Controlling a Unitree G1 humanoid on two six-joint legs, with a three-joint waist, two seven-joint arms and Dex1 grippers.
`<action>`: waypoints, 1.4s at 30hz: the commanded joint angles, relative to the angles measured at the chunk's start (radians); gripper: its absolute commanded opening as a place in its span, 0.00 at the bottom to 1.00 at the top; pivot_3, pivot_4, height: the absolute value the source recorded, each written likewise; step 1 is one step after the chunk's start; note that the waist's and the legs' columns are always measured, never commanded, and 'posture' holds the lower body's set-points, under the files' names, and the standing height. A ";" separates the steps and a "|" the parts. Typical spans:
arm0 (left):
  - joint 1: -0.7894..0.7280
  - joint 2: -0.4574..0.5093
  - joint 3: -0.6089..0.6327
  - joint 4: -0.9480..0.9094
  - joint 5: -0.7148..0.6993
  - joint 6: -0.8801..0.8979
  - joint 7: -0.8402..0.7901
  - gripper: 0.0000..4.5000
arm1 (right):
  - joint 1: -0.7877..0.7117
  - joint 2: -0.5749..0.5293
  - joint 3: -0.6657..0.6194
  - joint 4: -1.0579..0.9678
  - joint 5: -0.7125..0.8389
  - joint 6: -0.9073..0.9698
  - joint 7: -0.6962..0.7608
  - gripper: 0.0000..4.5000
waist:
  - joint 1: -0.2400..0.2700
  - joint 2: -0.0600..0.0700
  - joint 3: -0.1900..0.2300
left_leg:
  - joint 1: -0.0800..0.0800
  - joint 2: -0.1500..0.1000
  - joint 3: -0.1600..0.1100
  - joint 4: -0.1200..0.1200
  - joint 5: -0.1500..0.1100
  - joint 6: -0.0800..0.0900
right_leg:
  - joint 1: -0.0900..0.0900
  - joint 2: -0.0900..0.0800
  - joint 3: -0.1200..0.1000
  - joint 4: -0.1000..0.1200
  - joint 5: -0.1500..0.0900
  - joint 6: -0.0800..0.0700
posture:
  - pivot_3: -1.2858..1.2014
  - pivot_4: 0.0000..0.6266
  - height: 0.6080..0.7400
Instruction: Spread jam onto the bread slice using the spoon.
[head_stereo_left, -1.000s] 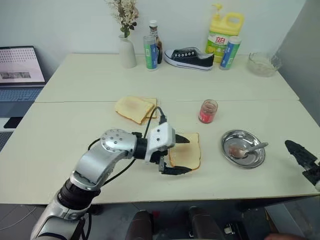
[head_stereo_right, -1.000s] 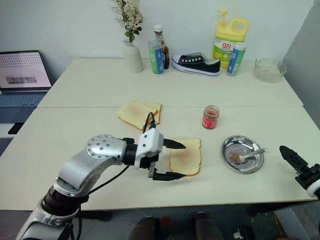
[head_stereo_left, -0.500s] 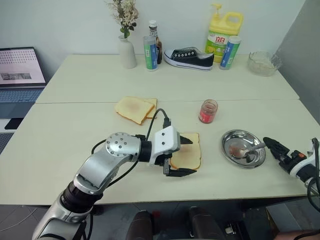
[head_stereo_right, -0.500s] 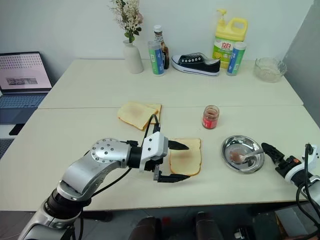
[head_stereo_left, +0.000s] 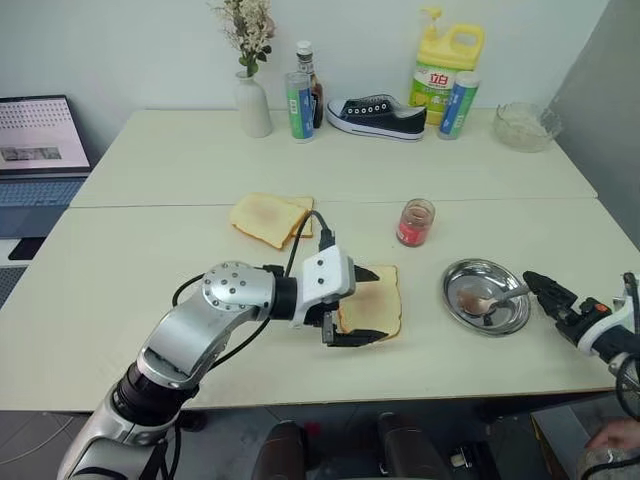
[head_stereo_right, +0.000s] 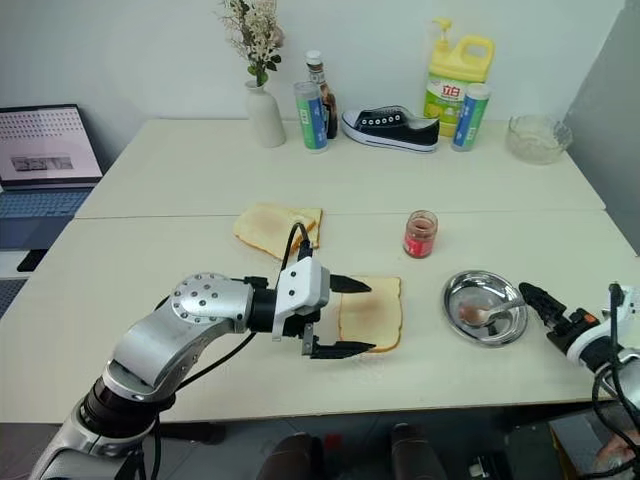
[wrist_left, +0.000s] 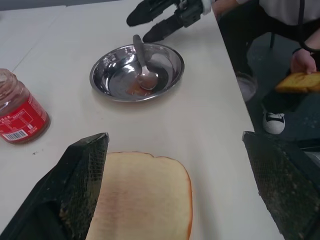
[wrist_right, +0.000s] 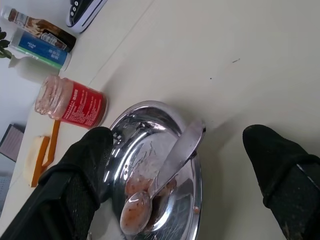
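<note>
Your right gripper (head_stereo_right: 535, 300) stood with its two black fingers spread wide and empty, just beside the right rim of the metal dish (head_stereo_right: 462, 292). The spoon (wrist_right: 165, 177) lay straight ahead of those fingers: its handle end leaned on the rim nearest them and its long axis ran away from the fingertips, down into the dish, with the bowl at the far end in a smear of red jam (wrist_right: 137, 184). So the handle lay nearly in line with the fingers' reach, not across the gap, and I judged the grab would turn on that. Your right arm was plainly the nearer one.

Your left gripper (head_stereo_left: 360, 305) was also wide open and held nothing; its fingers straddled the bread slice (head_stereo_left: 372, 304), one at the far edge, one at the near edge, well apart from the dish. The jam jar (head_stereo_left: 415, 222) stood beyond, between bread and dish.

The right wrist view showed you the jam in the spoon's bowl, which the head views left too small to read. The left wrist view showed a person's hand (wrist_left: 301, 61) holding another slice beyond the table edge.
</note>
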 joint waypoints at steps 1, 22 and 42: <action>-0.005 0.016 0.017 -0.029 -0.018 0.005 -0.005 0.99 | -0.055 -0.006 0.002 0.056 -0.047 -0.031 0.043 1.00 | -0.001 0.000 0.000 | 0.000 0.000 0.000 0.000 0.000 0.000 | 0.000 0.000 0.001 0.000 0.000 0.000 | 0.52 0.24 1.00; 0.019 0.040 0.034 -0.062 -0.040 0.032 0.041 0.99 | -0.147 0.023 -0.008 0.167 -0.152 -0.008 0.132 1.00 | -0.009 0.000 0.000 | 0.000 0.000 0.001 0.000 0.000 0.000 | 0.000 0.000 0.001 0.000 0.000 0.000 | 0.52 0.24 1.00; 0.006 0.044 0.028 -0.059 -0.049 0.029 0.046 1.00 | -0.130 0.052 -0.036 0.116 -0.170 -0.001 0.123 0.01 | -0.014 -0.001 0.000 | 0.000 0.000 0.000 0.000 0.000 0.000 | 0.000 0.001 0.001 -0.001 0.000 0.000 | 0.52 0.24 1.00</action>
